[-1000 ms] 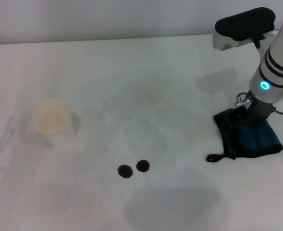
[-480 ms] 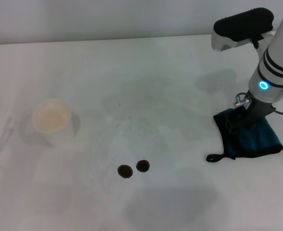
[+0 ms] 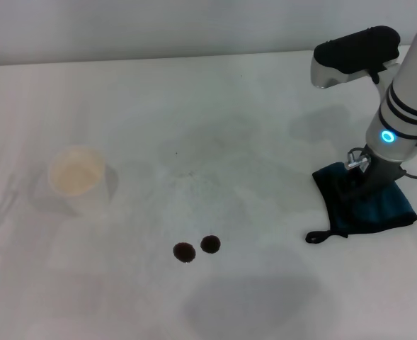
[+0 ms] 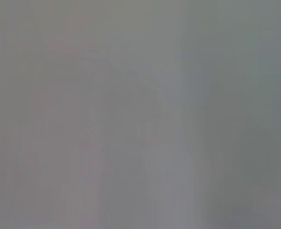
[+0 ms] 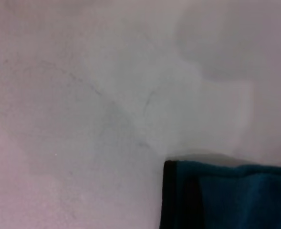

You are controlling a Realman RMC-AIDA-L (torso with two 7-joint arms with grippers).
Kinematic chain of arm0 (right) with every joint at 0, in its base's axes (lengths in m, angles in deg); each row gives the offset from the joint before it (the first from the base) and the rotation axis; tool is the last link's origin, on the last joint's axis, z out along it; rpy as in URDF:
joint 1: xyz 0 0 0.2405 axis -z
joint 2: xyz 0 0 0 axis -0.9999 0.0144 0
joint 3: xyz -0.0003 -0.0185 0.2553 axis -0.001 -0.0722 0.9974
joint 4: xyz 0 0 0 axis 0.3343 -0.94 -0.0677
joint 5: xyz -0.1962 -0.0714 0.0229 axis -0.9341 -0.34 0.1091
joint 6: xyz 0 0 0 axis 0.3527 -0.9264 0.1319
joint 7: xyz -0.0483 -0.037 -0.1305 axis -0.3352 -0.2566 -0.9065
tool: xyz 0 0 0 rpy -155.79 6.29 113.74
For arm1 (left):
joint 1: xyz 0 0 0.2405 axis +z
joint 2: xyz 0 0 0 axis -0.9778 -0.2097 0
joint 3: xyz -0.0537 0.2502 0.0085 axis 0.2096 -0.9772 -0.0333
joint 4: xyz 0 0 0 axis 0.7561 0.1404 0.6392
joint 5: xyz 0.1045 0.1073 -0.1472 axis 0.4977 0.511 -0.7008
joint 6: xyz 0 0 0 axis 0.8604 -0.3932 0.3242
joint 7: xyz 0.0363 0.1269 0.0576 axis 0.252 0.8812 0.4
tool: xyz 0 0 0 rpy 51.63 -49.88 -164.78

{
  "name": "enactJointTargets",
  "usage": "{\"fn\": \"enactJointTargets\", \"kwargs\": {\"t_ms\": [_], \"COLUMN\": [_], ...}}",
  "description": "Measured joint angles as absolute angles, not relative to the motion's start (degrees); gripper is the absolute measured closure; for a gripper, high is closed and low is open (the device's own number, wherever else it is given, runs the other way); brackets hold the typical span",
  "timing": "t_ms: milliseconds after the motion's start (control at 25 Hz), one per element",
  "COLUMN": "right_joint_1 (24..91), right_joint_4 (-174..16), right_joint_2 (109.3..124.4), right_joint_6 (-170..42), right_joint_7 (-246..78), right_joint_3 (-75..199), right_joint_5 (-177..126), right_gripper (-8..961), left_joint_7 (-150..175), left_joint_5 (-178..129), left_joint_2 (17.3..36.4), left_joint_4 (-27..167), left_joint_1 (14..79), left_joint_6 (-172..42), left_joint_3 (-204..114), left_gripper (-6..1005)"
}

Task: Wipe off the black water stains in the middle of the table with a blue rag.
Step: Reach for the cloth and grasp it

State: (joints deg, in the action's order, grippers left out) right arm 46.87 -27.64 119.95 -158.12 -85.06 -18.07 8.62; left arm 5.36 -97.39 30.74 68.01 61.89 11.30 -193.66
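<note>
Where smudges fade, the table (image 3: 123,297) – plain white.

Head cam high; R wrist close.

My right gripper (image 3: 360,185) hides its fingertips against the blue rag (image 3: 378,205); the wrist view's edge cuts that rag off. My left wrist view is featureless blur.

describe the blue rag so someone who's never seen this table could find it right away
Start at the white table and look to its right side, where the right gripper comes down. The rag lies flat right under it, far right of the two black stains. It's the only dark teal cloth there, black-edged with a small loop, unlike the pale cup at left.
</note>
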Motion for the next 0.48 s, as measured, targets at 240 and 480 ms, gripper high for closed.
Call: {"fn": "enactJointTargets", "kwargs": {"t_ms": [240,480], "right_joint_1": [46.92,47.23], "right_joint_4": [-28.47,-28.14], "right_joint_2": [119.95,119.98], "right_joint_6": [-157.19,-156.6], "right_joint_7": [-85.52,-85.47], "right_joint_3": [-18.33,-19.48], "right_joint_5": [9.23,9.19], "right_gripper": [753,805], "left_joint_7": [5.36,5.36], "left_joint_5": [-97.38,-97.35], "left_joint_2": [30.82,30.9], "left_joint_4": [68.01,68.01], "left_joint_1": [62.07,62.31], "left_joint_6": [11.29,11.38], "left_joint_3": [-193.66,-193.65], "left_gripper": [119,119]}}
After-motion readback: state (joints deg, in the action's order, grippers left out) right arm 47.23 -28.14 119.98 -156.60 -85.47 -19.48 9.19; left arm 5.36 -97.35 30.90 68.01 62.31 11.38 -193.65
